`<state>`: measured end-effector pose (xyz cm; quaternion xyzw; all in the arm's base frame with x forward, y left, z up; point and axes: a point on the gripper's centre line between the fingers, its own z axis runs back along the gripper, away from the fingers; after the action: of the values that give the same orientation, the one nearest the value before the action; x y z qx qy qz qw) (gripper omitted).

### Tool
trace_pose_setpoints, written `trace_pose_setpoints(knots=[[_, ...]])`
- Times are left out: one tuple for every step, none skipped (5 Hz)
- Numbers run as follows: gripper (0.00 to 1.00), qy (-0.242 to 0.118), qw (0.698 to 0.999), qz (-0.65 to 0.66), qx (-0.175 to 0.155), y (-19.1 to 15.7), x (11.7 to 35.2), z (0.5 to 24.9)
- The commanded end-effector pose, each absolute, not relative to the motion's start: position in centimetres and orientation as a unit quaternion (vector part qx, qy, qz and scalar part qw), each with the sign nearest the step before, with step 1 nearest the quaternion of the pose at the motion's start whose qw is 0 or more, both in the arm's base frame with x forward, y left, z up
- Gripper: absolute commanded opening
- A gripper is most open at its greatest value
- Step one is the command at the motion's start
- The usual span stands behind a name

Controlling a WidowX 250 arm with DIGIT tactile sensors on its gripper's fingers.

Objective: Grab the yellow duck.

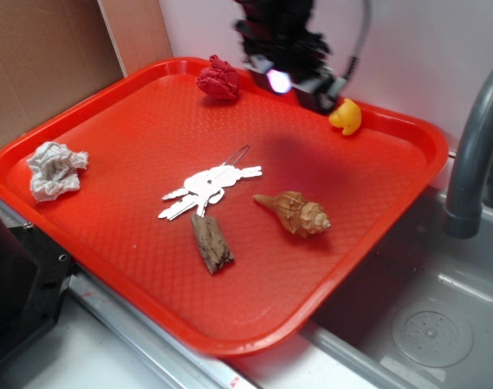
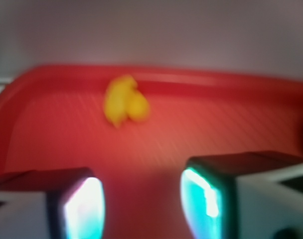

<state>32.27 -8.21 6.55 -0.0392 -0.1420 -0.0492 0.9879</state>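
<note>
The yellow duck sits at the far edge of the red tray, just beside the rim; the gripper hovers blurred close to its left — not touching it; from the wrist view the fingers stand spread apart, nothing between them, the duck ahead — the seashell lies mid-tray, well apart.

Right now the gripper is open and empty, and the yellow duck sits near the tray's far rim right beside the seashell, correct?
Not quite. The yellow duck lies alone by the far rim of the tray; the seashell lies apart, near the tray's middle, as the exterior view shows. The gripper is indeed open and empty.
</note>
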Motion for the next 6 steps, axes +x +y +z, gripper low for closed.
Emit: trace_pose_setpoints(knots=[[1.00,-0.174,0.982,-0.056,-0.046,-9.8,32.6,8.2],[1.00,-0.185,0.981,-0.042,-0.048,-10.3,34.4,7.4],[1.00,-0.196,0.979,-0.045,-0.042,-10.5,35.8,6.9],[1.00,-0.180,0.981,-0.053,-0.038,-10.7,37.1,4.9],[0.88,-0.169,0.984,-0.044,-0.036,-10.7,37.1,3.6],[0.00,-0.168,0.985,-0.029,-0.036,-10.8,36.7,3.4]])
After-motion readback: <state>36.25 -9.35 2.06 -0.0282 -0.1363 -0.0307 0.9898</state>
